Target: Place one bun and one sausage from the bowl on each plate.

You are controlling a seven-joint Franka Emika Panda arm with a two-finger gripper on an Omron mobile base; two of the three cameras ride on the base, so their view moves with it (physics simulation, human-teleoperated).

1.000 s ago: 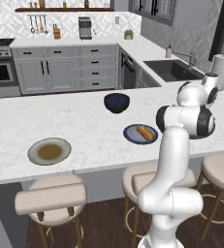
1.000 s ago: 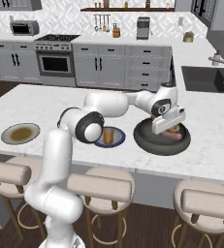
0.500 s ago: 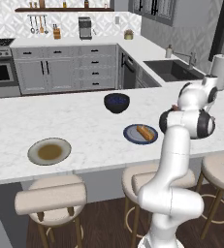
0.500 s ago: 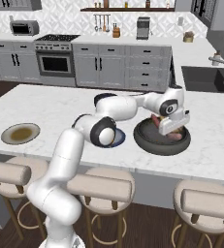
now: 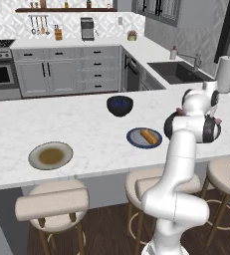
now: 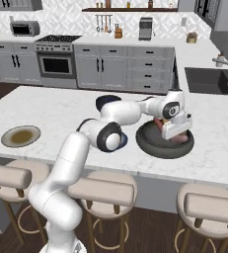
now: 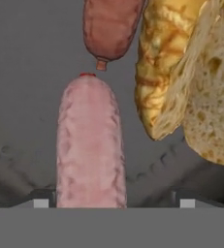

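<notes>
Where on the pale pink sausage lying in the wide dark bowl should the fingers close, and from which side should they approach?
Grip the pale pink sausage across its middle, coming down from above with one finger on each long side. It lies flat on the bowl floor as a long, narrow cylinder, so its width fits between the fingers. Its left side is free; the bun lies close on the right, so keep that finger tight to the sausage.

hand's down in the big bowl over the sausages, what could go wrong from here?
1. The pale pink sausage sits off-centre, toward one finger of the hand, so closing may push or roll it rather than pinch it.
2. The golden split bun lies close beside it and could get nudged or caught.
3. The darker red-brown sausage lies almost end to end with the pink one and may be shoved along the wide dark grey-brown bowl.
</notes>
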